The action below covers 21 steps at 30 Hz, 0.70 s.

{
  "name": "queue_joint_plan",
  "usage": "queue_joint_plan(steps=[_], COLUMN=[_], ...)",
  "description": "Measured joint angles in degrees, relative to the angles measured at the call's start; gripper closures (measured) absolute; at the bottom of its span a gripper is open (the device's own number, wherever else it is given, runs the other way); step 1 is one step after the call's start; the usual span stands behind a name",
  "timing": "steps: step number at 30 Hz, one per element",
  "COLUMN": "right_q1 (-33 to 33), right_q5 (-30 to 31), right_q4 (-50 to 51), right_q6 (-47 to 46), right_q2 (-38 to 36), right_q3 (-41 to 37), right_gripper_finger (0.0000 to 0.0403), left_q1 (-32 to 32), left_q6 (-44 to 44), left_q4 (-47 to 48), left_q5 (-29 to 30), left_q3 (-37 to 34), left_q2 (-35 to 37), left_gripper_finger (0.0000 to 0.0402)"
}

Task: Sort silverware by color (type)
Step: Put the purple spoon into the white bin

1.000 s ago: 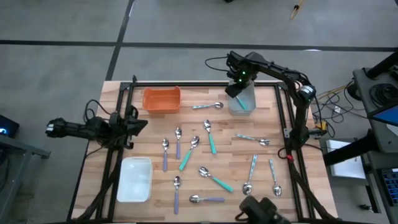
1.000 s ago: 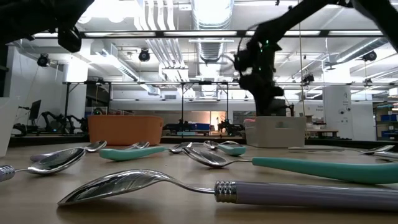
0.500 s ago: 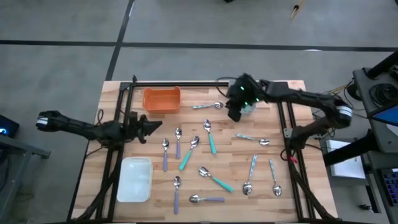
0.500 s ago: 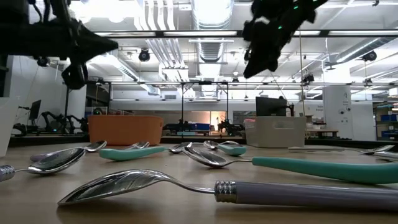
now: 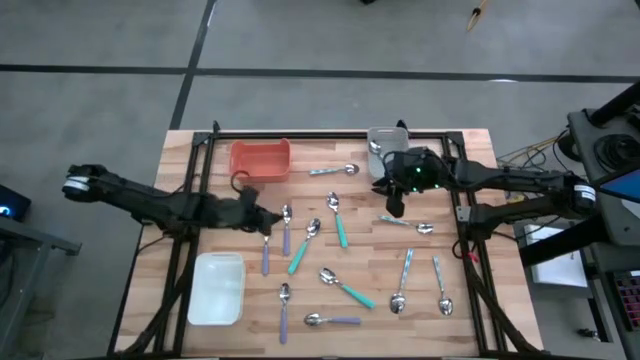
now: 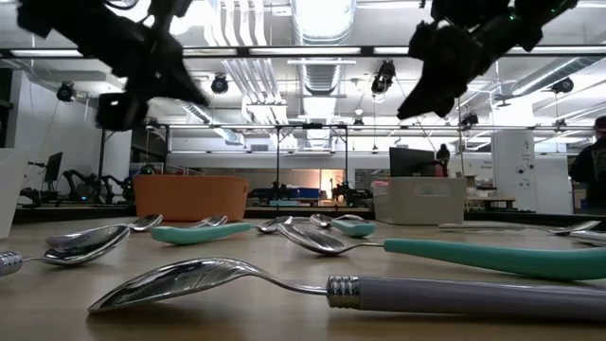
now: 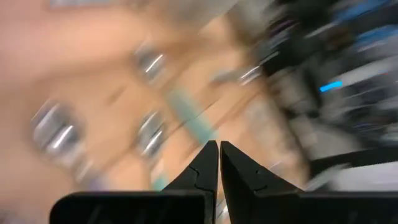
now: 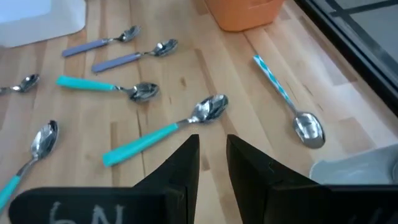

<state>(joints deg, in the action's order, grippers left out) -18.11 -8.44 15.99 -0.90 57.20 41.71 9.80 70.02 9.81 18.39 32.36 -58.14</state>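
Note:
Spoons with shiny bowls lie scattered flat on the wooden table [image 5: 200, 235]: teal-handled ones [image 5: 339, 222] [image 8: 163, 134], lavender ones [image 5: 265, 248] [image 8: 132, 57], and pale blue ones [image 5: 404, 223] [image 8: 287, 99]. My left gripper [image 5: 268, 217] [image 7: 219, 149] is shut and hangs above the table beside the bowls of two lavender spoons. My right gripper [image 5: 392, 207] [image 8: 213, 146] stands narrowly open with nothing between its fingers. It hangs above the table between a teal spoon and a pale blue one. In the low view both grippers are well clear of the tabletop.
An orange tray [image 5: 260, 158] stands at the far left. A grey tray [image 5: 384, 142] stands at the far edge, partly under my right arm. A white tray [image 5: 217, 288] sits near the left front. Black frame rails [image 5: 190, 250] run along both table sides.
My right gripper has come away from over the grey tray toward the table's near edge and now hangs over the spoons. My left gripper has reached toward the table's right, rolling as it went, and has arrived beside the lavender spoons. No spoon has moved.

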Motion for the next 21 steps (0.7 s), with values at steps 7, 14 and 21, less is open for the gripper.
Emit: queue_joint_plan(steps=[7, 14, 21], right_q1=[0.0, -0.02, -0.02], right_q5=[0.06, 0.05, 0.06], right_q4=[-1.42, -1.51, -1.31], right_q6=[3.86, 6.69, 7.0], right_q2=[0.27, 0.22, 0.31], right_q3=[-1.27, -0.83, -1.08], right_gripper_finger=[0.0336, 0.0332, 0.0333], left_q1=[0.13, 0.13, 0.14], left_q6=[12.21, 13.0, 15.5], left_q4=[30.45, 34.98, 35.29], left_q5=[-8.86, -10.4, -12.22], left_q3=[14.31, 21.96, 23.43], left_q2=[-11.97, -20.73, -27.67], left_gripper_finger=[0.0402, 0.0402, 0.0402])
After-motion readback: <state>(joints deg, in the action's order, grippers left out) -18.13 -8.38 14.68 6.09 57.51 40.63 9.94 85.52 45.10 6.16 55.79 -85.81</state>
